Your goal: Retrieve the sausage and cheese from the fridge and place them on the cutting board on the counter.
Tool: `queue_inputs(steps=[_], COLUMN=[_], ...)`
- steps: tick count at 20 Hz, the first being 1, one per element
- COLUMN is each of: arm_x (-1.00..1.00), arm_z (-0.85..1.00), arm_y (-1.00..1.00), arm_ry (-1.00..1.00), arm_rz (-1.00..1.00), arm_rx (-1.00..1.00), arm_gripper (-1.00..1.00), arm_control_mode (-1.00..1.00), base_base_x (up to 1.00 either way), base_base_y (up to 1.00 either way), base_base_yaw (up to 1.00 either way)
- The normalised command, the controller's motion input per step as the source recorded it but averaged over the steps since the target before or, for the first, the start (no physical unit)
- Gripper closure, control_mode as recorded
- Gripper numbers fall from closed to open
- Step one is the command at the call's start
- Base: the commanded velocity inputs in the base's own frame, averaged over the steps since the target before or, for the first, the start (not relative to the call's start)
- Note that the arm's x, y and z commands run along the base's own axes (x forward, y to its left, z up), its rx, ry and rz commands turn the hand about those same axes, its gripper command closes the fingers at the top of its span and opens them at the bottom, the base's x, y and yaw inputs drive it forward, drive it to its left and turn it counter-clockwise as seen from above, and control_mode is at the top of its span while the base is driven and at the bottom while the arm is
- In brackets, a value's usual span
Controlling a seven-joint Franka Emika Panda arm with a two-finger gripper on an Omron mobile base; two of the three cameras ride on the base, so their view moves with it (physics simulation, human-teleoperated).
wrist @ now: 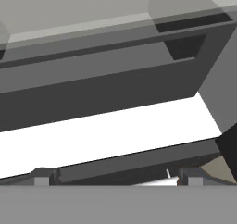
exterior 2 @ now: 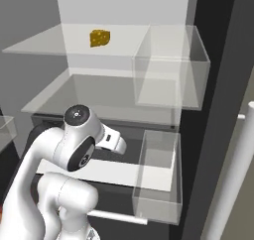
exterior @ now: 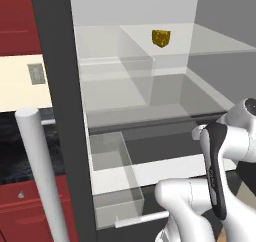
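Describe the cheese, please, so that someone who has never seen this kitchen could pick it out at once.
Look into the open fridge, the tall dark appliance with a pale interior. On its upper glass shelf, near the back wall, sits the cheese. It is a small golden-yellow wedge with darker holes, the only coloured item among clear bins and grey shelves.

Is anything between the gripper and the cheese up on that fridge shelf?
Yes. The cheese sits on the upper glass shelf; the open gripper points at a lower drawer, so a glass shelf lies between them.
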Motion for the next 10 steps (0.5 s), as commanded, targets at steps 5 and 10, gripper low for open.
queue_inputs(steps=[5, 10], arm_x=[0.0, 0.0], arm_z=[0.0, 0.0], arm_y=[0.0, 0.0], arm_ry=[0.0, 0.0], arm_rz=[0.0, 0.0], arm_rx=[0.0, 0.0], arm_gripper=[-1.0, -1.0], arm_control_mode=[1.0, 1.0], base_base_x=[0.35, 0.19], base_base_y=[0.0, 0.0], base_base_yaw=[0.09, 0.12])
